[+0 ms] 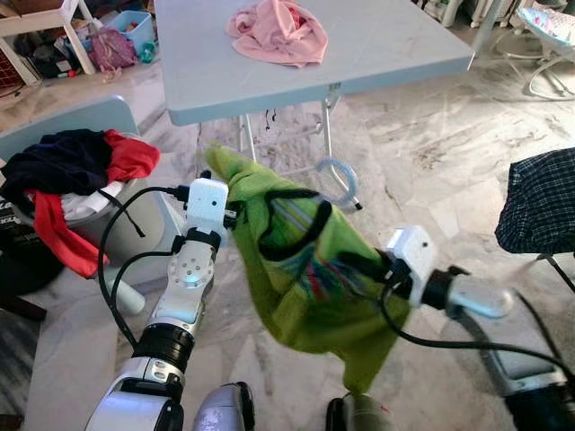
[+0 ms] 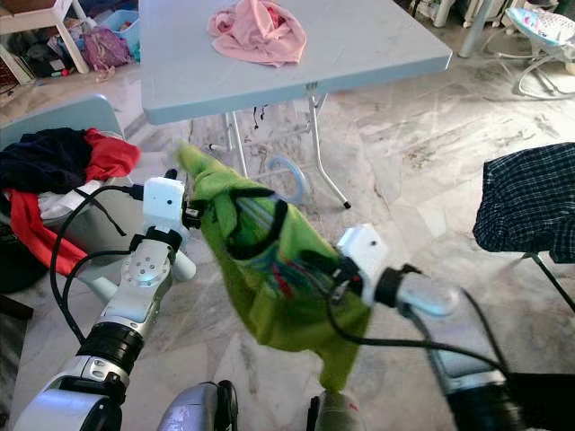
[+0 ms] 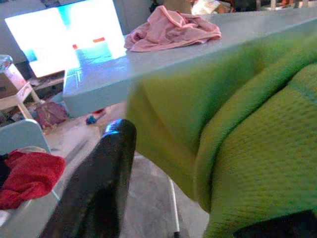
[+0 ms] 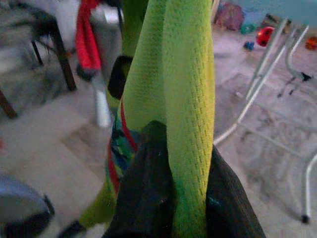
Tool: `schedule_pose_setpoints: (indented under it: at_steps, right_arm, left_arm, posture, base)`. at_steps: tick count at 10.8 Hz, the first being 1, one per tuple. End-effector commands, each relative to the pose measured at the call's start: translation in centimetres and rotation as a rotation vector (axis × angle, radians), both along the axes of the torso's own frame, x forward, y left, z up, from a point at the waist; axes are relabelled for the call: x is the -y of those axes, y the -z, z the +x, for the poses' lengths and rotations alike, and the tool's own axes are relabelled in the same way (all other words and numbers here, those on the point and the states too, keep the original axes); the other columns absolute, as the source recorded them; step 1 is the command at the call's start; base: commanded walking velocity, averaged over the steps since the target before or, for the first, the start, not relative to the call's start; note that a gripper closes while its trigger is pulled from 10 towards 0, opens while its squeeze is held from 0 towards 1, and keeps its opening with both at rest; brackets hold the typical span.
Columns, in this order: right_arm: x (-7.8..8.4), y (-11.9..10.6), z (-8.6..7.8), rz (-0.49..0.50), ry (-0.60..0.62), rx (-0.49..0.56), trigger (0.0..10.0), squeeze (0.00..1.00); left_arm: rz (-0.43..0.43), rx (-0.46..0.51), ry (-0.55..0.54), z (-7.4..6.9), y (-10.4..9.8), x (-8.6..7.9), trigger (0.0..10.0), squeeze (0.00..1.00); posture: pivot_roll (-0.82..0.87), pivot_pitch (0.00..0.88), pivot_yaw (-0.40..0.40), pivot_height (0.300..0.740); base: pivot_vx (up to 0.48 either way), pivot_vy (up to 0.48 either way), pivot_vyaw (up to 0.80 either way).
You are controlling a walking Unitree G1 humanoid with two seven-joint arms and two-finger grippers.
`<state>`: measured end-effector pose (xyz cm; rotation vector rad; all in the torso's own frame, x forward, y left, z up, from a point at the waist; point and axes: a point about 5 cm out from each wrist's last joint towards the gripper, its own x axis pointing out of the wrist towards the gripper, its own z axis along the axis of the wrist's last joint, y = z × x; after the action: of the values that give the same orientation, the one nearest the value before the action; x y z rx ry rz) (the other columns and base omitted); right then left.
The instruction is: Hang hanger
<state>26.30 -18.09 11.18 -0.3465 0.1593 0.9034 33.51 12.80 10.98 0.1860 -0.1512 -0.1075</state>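
Over a grey-veined marble floor (image 1: 422, 171), the lime-green mesh shirt (image 1: 305, 278) hangs stretched between both grippers. The right gripper (image 4: 173, 198) is clamped on its fabric at 3 o'clock; the left gripper (image 1: 232, 215) at 9 o'clock grips it too. At 12 o'clock stands a pale blue folding table (image 1: 386, 45) bearing a pink garment (image 1: 278, 31), with a laundry basket (image 1: 135, 224) of dark and red clothes at 9 o'clock.

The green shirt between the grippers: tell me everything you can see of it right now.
The green shirt is a lime-green mesh-knit garment with a dark-trimmed neck opening and a colourful print partly showing in the folds. It hangs crumpled in the air between both grippers, above the marble floor in front of the table. The right gripper pinches a fold between its fingers; the left gripper holds its upper corner. The lower end droops free, touching nothing else.
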Motion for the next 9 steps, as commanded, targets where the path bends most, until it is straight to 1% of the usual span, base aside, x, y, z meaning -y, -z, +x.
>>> schedule_pose_setpoints:
  at_steps: [1, 2, 3, 4, 5, 6, 7, 8, 9]
  right_arm:
    - [0.3, -0.2, 0.1, -0.047, -0.018, 0.021, 10.0, 0.0]
    - [1.2, 0.6, -0.2, -0.14, -0.029, 0.007, 10.0, 0.0]
    - [1.6, 0.8, -0.2, -0.176, -0.028, 0.006, 10.0, 0.0]
    - [2.6, 1.1, -0.5, -0.226, -0.032, -0.006, 10.0, 0.0]
    - [3.3, 1.0, -0.6, -0.244, -0.041, -0.005, 10.0, 0.0]
    - [4.5, 0.6, -0.8, -0.25, -0.038, -0.006, 10.0, 0.0]
    - [6.5, -0.1, -1.2, -0.267, -0.032, -0.038, 10.0, 0.0]
    - [8.1, -0.4, -1.9, -0.294, -0.041, -0.086, 10.0, 0.0]
    - [10.0, -1.5, -2.3, -0.301, -0.037, -0.105, 10.0, 0.0]
  left_arm:
    - [0.012, 0.018, -0.024, 0.2, -0.3, -0.5, 0.0, 0.0]
    - [0.014, 0.023, -0.034, 0.1, -0.4, -0.6, 0.0, 0.0]
    - [0.016, 0.026, -0.038, 0.1, -0.4, -0.6, 0.0, 0.0]
    - [0.016, 0.026, -0.041, 0.1, -0.4, -0.7, 0.0, 0.0]
    - [0.021, 0.027, -0.047, 0.1, -0.4, -0.7, 0.0, 0.0]
    - [0.021, 0.026, -0.052, 0.1, -0.4, -0.8, 0.0, 0.0]
    - [0.015, 0.022, -0.06, 0.1, -0.4, -0.9, 0.0, 0.0]
    - [0.007, 0.016, -0.064, 0.1, -0.3, -0.9, 0.0, 0.0]
    - [-0.014, -0.006, -0.072, 0.1, 0.0, -1.0, 0.0, 0.0]
  posture:
    - [-0.11, 0.15, 0.025, 0.74]
    - [-0.11, 0.15, 0.025, 0.74]
    - [-0.11, 0.15, 0.025, 0.74]
    - [-0.11, 0.149, 0.025, 0.74]
    - [-0.11, 0.149, 0.025, 0.74]
    - [-0.11, 0.149, 0.025, 0.74]
    - [-0.11, 0.149, 0.025, 0.74]
    - [-0.11, 0.15, 0.025, 0.74]
    - [-0.11, 0.15, 0.025, 0.74]
  base:
    - [0.0, 0.0, 0.0]
    - [0.0, 0.0, 0.0]
    - [0.0, 0.0, 0.0]
    - [0.0, 0.0, 0.0]
    - [0.0, 0.0, 0.0]
    - [0.0, 0.0, 0.0]
    - [0.0, 0.0, 0.0]
    - [0.0, 0.0, 0.0]
    - [0.0, 0.0, 0.0]
